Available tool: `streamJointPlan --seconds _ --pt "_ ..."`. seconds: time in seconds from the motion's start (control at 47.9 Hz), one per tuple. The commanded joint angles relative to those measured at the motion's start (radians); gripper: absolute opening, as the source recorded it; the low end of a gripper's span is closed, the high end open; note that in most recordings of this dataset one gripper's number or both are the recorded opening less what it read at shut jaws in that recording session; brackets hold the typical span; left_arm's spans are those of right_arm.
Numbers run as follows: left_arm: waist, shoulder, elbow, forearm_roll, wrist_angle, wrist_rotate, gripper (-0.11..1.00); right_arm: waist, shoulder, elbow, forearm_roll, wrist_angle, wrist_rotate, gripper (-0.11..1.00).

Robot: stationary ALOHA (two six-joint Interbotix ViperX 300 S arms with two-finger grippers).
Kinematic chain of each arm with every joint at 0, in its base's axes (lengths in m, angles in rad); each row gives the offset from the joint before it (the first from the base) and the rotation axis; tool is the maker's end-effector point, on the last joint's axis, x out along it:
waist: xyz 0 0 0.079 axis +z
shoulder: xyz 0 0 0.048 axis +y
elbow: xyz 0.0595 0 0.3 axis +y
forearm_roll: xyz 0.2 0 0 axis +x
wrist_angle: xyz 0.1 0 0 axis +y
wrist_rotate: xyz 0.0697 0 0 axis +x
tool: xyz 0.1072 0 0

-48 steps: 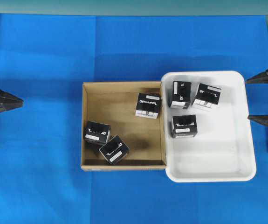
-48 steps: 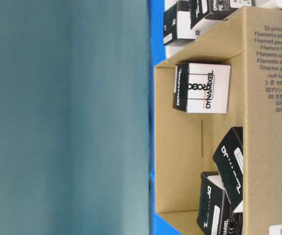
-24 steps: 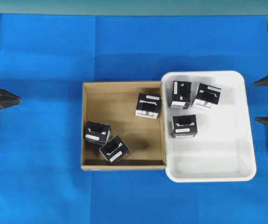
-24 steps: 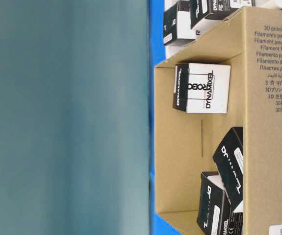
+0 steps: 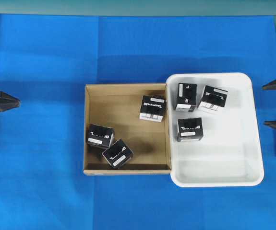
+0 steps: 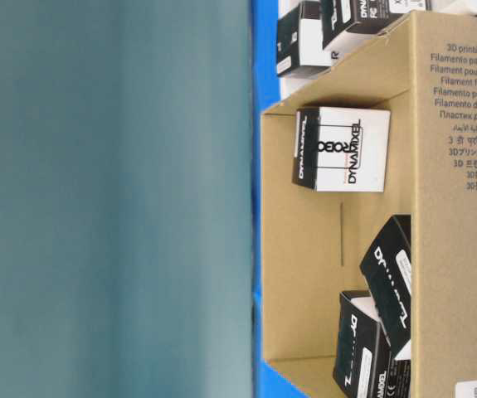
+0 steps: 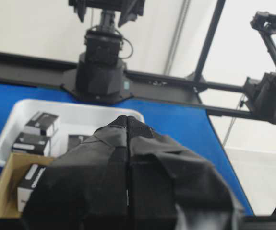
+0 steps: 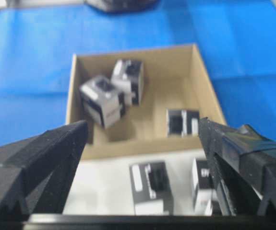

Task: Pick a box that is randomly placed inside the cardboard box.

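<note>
Blue cloth bears the cardboard box [image 5: 92,129] holding "DYNAMIXEL" boxes [image 6: 342,149]; left claw [image 7: 128,132] closed empty, right claw [image 8: 142,143] wide, empty.

Beside your work area: a tray on blue cloth.
You have a white plastic tray [image 5: 253,158] sitting on the blue table cover [image 5: 42,191], with three small black cartons [image 5: 190,129] grouped in its far half, near one another; the tray's near half shows bare white plastic.
</note>
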Motion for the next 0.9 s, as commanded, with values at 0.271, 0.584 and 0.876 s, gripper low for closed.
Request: streamJointPlan --seconds 0.271,0.584,0.876 --pt "0.0 0.009 -0.014 0.003 -0.005 0.002 -0.07 0.003 -0.009 -0.009 0.002 -0.071 0.005 0.99" --pt "-0.002 0.005 -0.015 0.003 -0.005 0.0 -0.07 0.003 -0.014 -0.005 0.002 -0.054 0.0 0.99" --pt "-0.003 -0.011 -0.018 0.003 -0.003 0.003 -0.07 0.003 -0.044 -0.014 0.002 -0.049 0.005 0.99"
